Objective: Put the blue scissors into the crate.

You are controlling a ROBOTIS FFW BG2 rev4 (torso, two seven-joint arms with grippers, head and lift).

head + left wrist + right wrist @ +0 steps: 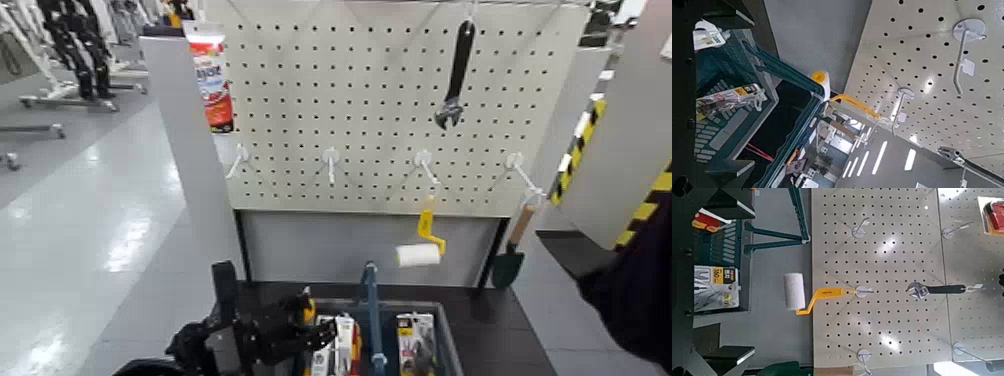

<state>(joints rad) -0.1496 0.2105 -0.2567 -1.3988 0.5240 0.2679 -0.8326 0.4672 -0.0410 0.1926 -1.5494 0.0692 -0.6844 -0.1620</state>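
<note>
the left gripper (292,332) is hanging low at the near left corner of the crate (448,340), its black body just beside the crate's left wall; whether it has hold of anything i cannot tell. the crate is sitting on the dark base below the pegboard (400,110), with its blue handle bar (371,305) running down the middle and dividing it into a left and a right compartment. the blue scissors (338,348) are seeming to lie in the left compartment, as a white card right next to the left gripper, though the blue handles are not showing clearly enough to be sure. a second carded item (415,345) with a yellow label is lying in the right compartment, on the other side of the bar. the right gripper (703,280) is waiting well back from the board with its fingers (727,202) standing wide apart and nothing between them. on the pegboard a black wrench (458,70) is hanging near the top right, a red and white package (211,80) is hanging at the top left, and a paint roller (420,250) with a yellow handle is hanging from a lower hook above the crate.
</note>
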